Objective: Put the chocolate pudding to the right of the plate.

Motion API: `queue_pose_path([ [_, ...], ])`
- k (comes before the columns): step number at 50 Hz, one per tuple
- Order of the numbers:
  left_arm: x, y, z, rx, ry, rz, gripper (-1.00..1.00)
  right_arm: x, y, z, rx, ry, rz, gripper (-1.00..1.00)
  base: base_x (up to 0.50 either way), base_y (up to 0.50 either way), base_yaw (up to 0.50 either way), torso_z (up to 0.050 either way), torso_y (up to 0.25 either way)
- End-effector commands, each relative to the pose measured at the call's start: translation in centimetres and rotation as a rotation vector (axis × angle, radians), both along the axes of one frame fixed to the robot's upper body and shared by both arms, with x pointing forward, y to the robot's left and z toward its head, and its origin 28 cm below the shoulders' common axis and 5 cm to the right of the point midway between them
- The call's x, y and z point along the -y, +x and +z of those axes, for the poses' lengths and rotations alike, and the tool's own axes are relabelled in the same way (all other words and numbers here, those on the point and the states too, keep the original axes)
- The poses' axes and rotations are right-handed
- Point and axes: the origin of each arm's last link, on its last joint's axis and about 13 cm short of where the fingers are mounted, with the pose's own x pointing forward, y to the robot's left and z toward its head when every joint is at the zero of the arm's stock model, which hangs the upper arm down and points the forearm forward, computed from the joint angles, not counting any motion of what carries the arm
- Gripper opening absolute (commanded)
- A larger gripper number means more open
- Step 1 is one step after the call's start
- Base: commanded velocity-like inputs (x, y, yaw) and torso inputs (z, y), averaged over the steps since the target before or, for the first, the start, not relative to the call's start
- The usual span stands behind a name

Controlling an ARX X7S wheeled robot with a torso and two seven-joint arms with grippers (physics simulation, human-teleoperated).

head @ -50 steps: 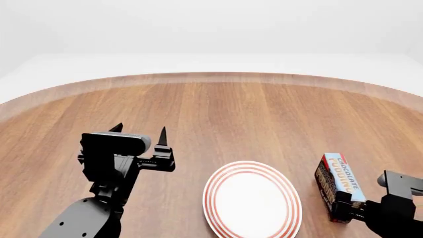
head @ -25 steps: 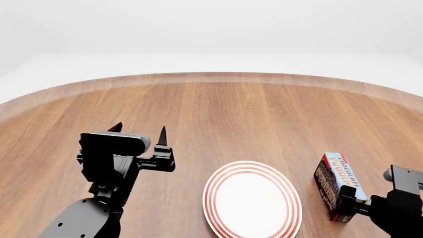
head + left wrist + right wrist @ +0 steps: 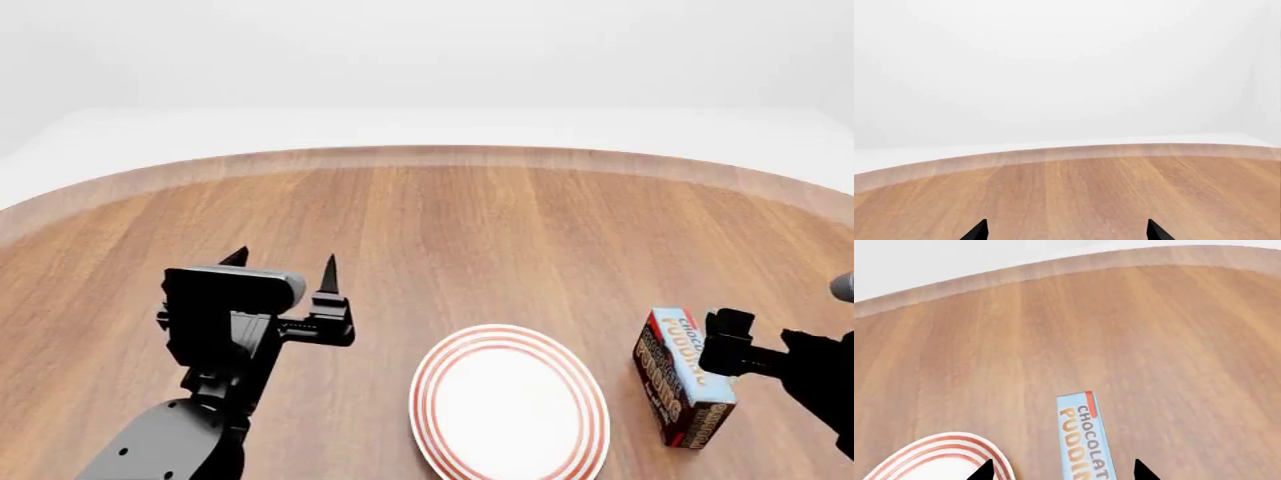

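Right gripper spread, hanging above light-blue-topped chocolate pudding carton; red-ringed white plate beside. Left gripper spread over bare wooden table.

Both arms are matte dark grey with blocky black wrists ending in thin, pointed black jaws.

Round wood table, plain white bkgd.

Head view looks forward and down over round wooden table, both arms in frame. Left wrist view sits low, faces table's far edge. Right wrist view looks down, close over chocolate pudding and plate; head view shares both.
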Motion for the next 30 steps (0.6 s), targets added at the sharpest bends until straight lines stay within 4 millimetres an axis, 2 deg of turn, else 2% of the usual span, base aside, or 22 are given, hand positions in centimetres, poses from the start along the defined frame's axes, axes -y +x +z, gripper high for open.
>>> queue_pose_path([
  [1,0.1,0.1,0.1,0.002,0.000,-0.001,1.00,-1.6,-1.0,3.3,0.114,-0.042,0.066,1.00,0.00,0.00,0.00,0.000,0.000],
  [6,0.2,0.1,0.3,0.006,-0.001,-0.004,1.00,-2.9,-1.9,4.4,0.214,-0.026,0.112,1.00,0.00,0.00,0.00,0.000,0.000],
  [9,0.2,0.2,0.5,0.009,0.000,-0.005,1.00,-3.5,-2.7,4.9,0.302,-0.015,0.079,1.00,0.00,0.00,0.00,0.000,0.000],
  [11,0.2,0.2,0.5,0.009,-0.001,-0.005,1.00,-3.7,-2.9,4.8,0.337,-0.088,0.054,1.00,0.00,0.00,0.00,0.000,0.000],
  [12,0.2,0.2,0.5,0.009,0.000,-0.005,1.00,-4.0,-3.2,4.8,0.343,-0.047,0.076,1.00,0.00,0.00,0.00,0.000,0.000],
  [15,0.2,0.2,0.7,0.013,-0.002,-0.007,1.00,-4.6,-3.9,4.5,0.428,-0.087,0.049,1.00,0.00,0.00,0.00,0.000,0.000],
  [16,0.2,0.2,0.7,0.014,-0.001,-0.006,1.00,-4.8,-4.0,4.2,0.462,-0.181,0.005,1.00,0.00,0.00,0.00,0.000,0.000],
  [18,0.2,0.3,0.7,0.014,-0.004,-0.006,1.00,-5.4,-4.6,3.7,0.503,-0.164,0.038,1.00,0.00,0.00,0.00,0.000,0.000],
  [20,0.2,0.3,0.6,0.013,-0.001,-0.005,1.00,-6.1,-5.5,3.2,0.560,-0.257,-0.002,1.00,0.00,0.00,0.00,0.000,0.000],
  [24,0.2,0.3,0.8,0.016,0.003,-0.005,1.00,-6.9,-6.9,3.3,0.615,-0.222,0.026,1.00,0.00,0.00,0.00,0.000,0.000],
  [30,0.2,0.4,0.9,0.020,0.003,-0.004,1.00,-7.2,-7.6,3.5,0.628,-0.231,0.027,1.00,0.00,0.00,0.00,0.000,0.000],
])
